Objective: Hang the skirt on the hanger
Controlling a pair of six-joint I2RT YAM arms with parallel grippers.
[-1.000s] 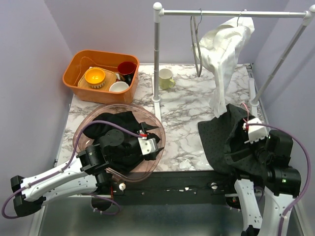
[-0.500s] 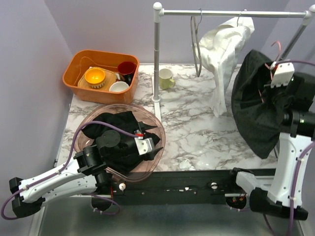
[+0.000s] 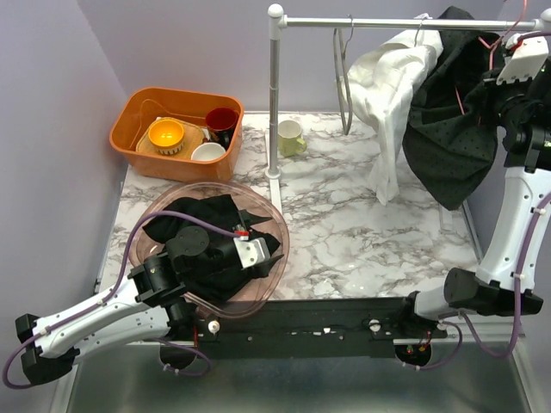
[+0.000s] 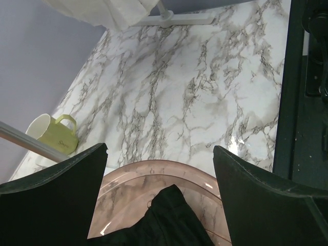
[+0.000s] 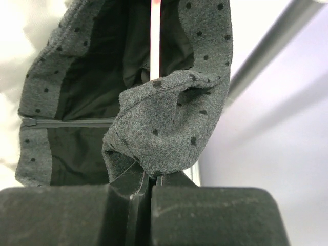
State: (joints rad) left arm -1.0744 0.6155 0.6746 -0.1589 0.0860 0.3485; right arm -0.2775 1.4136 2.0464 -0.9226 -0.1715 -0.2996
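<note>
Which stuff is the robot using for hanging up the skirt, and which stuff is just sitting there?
For the job: dotted skirt, pink hanger, rail, right gripper pinching the skirt.
Just lying about: orange tub, green mug, white garment, pink bowl, dark cloth.

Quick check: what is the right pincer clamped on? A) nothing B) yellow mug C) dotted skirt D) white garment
C: in the right wrist view the right pincer is shut on a fold of the dotted skirt, up beside the rail.
</note>
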